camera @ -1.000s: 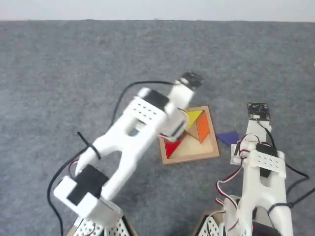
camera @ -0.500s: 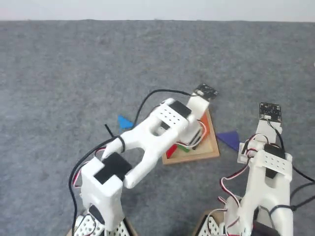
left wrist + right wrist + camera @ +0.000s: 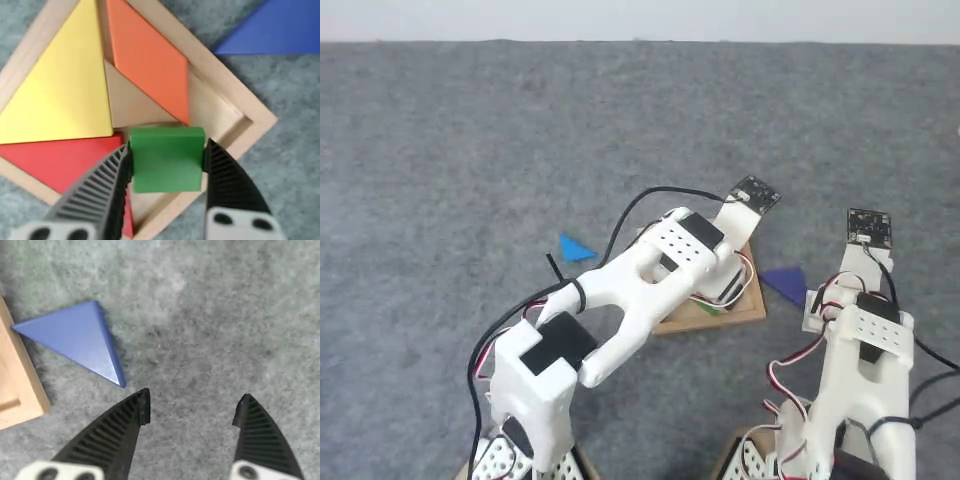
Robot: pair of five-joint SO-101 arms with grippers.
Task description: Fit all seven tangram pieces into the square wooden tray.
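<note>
Over the bare corner of the wooden tray (image 3: 257, 121), my left jaws are clamped on the green square (image 3: 167, 159), its edges turned roughly diagonal to the tray walls. I can't quite tell whether it touches the tray floor. My right jaws hang spread above the desk (image 3: 200, 315), near the blue triangle (image 3: 80, 342), which has one sharp tip pointing at the tray.

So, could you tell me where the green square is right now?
In the left wrist view the green square sits clamped in the left tool, over an open corner of the wooden tray, beside the red triangle and near the orange parallelogram.
</note>
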